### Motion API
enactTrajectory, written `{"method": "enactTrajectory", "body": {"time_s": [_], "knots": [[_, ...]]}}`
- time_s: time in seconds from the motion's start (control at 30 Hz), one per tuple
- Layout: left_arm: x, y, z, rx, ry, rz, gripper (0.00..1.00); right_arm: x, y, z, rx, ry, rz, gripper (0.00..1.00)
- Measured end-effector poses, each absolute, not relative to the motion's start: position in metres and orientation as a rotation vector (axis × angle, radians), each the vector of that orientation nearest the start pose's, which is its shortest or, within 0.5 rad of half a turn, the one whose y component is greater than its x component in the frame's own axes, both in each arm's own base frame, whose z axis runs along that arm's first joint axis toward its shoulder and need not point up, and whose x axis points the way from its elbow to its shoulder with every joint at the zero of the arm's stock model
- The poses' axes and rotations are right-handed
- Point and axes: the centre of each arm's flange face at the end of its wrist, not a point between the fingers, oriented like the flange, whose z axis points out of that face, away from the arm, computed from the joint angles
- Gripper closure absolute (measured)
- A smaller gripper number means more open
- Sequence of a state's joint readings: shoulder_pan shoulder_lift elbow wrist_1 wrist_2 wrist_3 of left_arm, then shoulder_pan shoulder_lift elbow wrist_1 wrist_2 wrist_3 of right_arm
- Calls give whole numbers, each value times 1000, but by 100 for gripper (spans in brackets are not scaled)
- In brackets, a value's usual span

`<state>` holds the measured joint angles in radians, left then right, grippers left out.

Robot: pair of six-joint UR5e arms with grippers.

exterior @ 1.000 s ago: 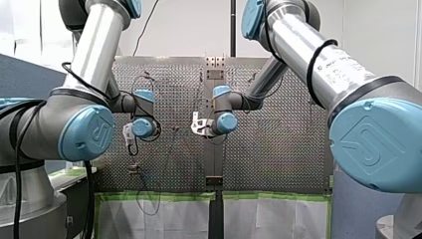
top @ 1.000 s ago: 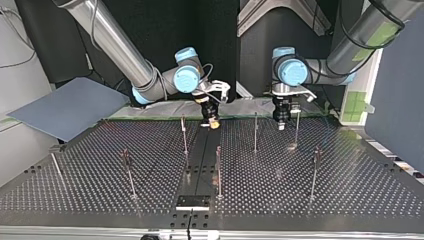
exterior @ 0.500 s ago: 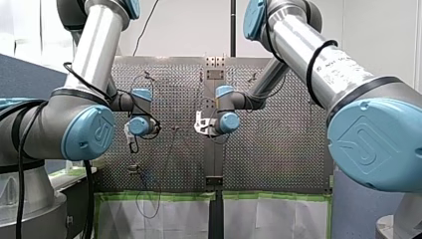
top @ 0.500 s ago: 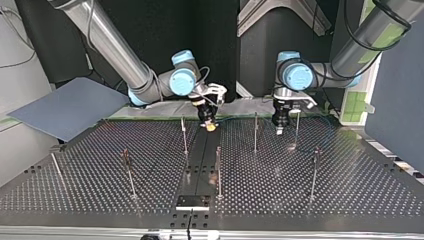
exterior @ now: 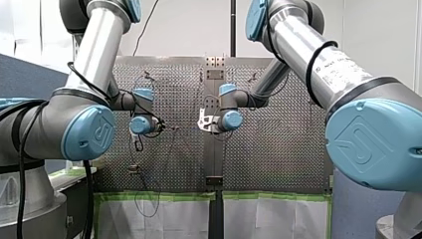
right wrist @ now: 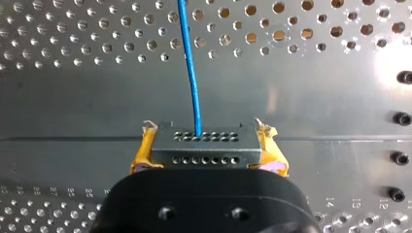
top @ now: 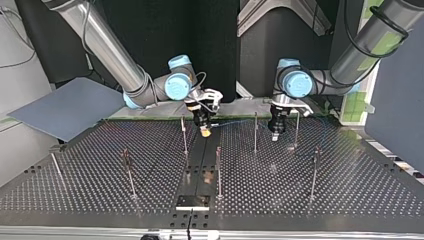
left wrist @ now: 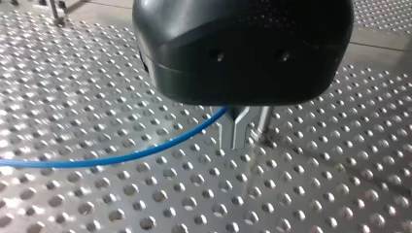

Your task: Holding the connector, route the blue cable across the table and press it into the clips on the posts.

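Note:
In the right wrist view my right gripper (right wrist: pixel 208 143) has its yellow pads (right wrist: pixel 142 151) shut on a dark grey connector (right wrist: pixel 204 154). The blue cable (right wrist: pixel 190 63) leaves the connector and runs straight ahead over the perforated table. In the left wrist view my left gripper (left wrist: pixel 234 141) has its metal fingers (left wrist: pixel 227 131) shut on the blue cable (left wrist: pixel 121 156), which trails off to one side low over the plate. In the top view my right gripper (top: pixel 204 131) hangs over the table's centre strip and my left gripper (top: pixel 274 133) is to its right, the cable (top: pixel 235 121) stretched faintly between them.
Several thin posts stand on the table in the top view, among them one (top: pixel 184 135) just left of my right gripper and two (top: pixel 255 131) (top: pixel 296 127) flanking my left gripper. A grey board (top: pixel 65 107) lies at the far left. A black plate (top: pixel 192 201) sits near the front edge.
In the top view both grippers have moved leftward and lower, nearer the table. The right gripper has come close to the post on its left, with the connector still in it.

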<state>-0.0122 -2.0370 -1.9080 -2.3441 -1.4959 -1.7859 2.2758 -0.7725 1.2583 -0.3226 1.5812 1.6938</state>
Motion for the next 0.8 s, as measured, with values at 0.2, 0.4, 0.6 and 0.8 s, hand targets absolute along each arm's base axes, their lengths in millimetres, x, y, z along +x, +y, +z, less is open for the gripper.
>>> {"method": "enactTrajectory", "body": {"time_s": [0.2, 0.4, 0.6, 0.8], "knots": [[572, -146, 143, -104, 1600, -222, 100, 571, -479, 162, -2497, 1380, -2247, 100], [575, -145, 129, -115, 1624, -220, 100, 565, -486, 162, -2496, 1401, -2249, 100], [579, -144, 131, -115, 1614, -221, 100, 562, -491, 164, -2492, 1409, -2255, 100], [584, -144, 135, -114, 1596, -223, 58, 562, -492, 164, -2493, 1408, -2258, 100]]}}
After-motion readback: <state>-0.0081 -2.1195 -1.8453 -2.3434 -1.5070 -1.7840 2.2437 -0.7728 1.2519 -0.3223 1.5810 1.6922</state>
